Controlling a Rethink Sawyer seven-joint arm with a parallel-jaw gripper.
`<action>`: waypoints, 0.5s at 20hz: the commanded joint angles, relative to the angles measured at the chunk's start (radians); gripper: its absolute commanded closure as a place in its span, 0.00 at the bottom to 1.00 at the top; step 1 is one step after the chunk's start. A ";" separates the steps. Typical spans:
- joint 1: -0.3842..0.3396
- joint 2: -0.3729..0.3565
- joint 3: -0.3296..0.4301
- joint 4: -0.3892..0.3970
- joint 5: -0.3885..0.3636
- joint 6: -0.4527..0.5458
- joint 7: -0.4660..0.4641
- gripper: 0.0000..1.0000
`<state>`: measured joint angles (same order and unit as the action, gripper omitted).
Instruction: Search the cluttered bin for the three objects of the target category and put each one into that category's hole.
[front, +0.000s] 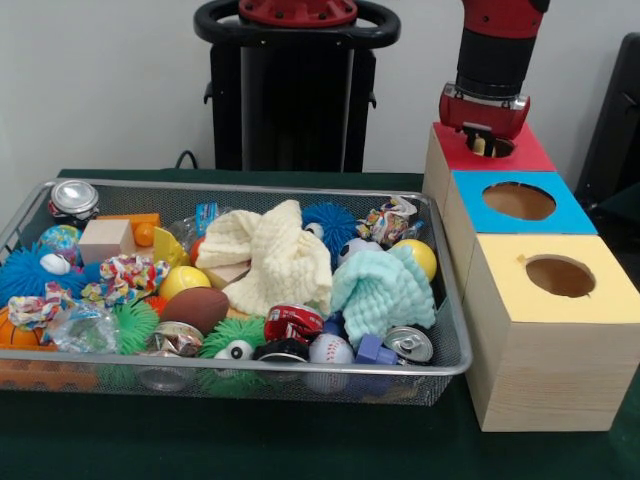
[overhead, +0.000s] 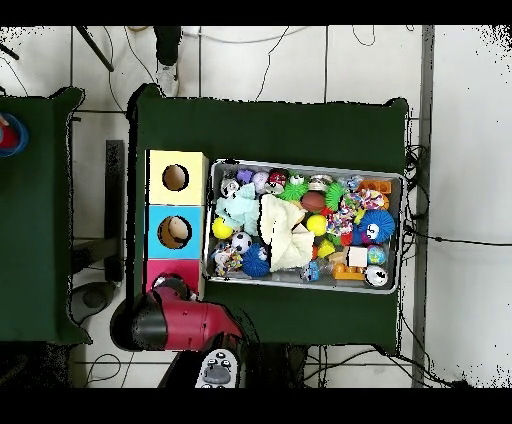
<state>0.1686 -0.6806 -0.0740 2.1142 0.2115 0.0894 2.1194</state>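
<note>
The bin (front: 250, 187) is a wide silver wire-mesh tray full of mixed objects; it also shows in the overhead view (overhead: 300, 166). Three wooden boxes stand in a row beside it, each with a round hole: a red-topped box (front: 525, 155), a blue-topped box (front: 560, 215) and a yellow-topped box (front: 590, 300). My gripper (front: 485, 140) hangs straight down over the red-topped box's hole, right at its opening. A small tan thing is held between its fingers at the hole; I cannot tell what it is. In the overhead view the arm (overhead: 180, 320) covers the gripper.
In the bin lie a cream cloth (front: 270, 255), a mint cloth (front: 380, 290), drink cans (front: 73, 200) (front: 408, 344), a crushed red can (front: 292, 322), a brown football (front: 195, 308), a baseball (front: 330, 350), a yellow ball (front: 418, 255), spiky balls and blocks. The black pedestal (front: 290, 90) stands behind.
</note>
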 joint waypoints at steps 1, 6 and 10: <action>-0.032 -0.014 -0.028 0.007 0.047 0.095 0.178 1.00; -0.013 -0.011 -0.047 0.005 0.037 0.051 0.180 0.00; -0.026 -0.007 -0.028 0.016 0.056 0.052 0.195 0.00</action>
<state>0.1850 -0.6936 -0.0707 2.1124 0.2175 0.0972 2.1194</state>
